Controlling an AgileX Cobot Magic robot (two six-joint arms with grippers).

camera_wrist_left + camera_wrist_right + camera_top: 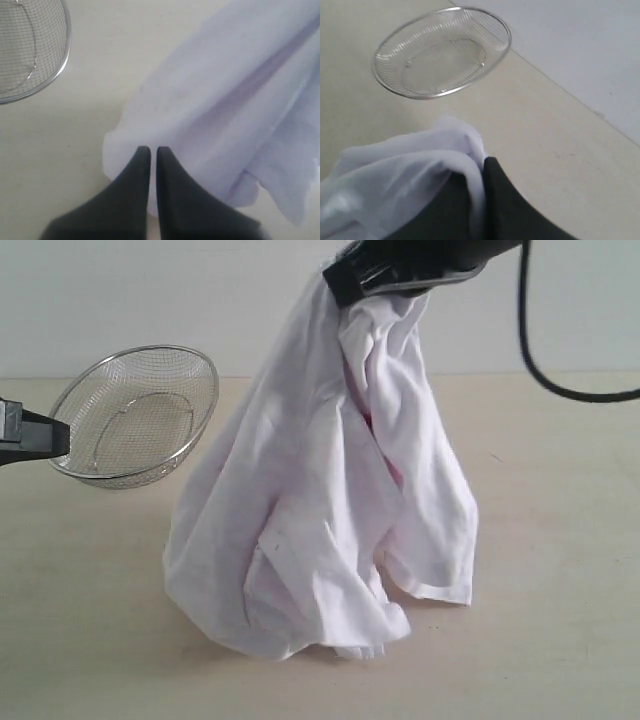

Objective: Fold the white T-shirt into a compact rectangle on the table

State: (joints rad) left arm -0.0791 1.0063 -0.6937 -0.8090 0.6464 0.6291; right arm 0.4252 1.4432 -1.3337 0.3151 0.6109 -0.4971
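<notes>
Pinching tee [320,500] at a top fold with right gripper [338,285], jaws clamped on cloth. Hanging bunched beneath it, hem resting on table [560,640]. Left gripper [150,150] closed, empty, by bowl [135,415], apart from tee. Judging cloth soft, light, limp; best taken at a hem corner.

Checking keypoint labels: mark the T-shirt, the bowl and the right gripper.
T-shirt [300,490]: exterior view, middle of the hanging cloth.
bowl [135,420]: exterior view, inner mesh wall.
right gripper [340,285]: exterior view, fingertips shut on the T-shirt's top.
</notes>
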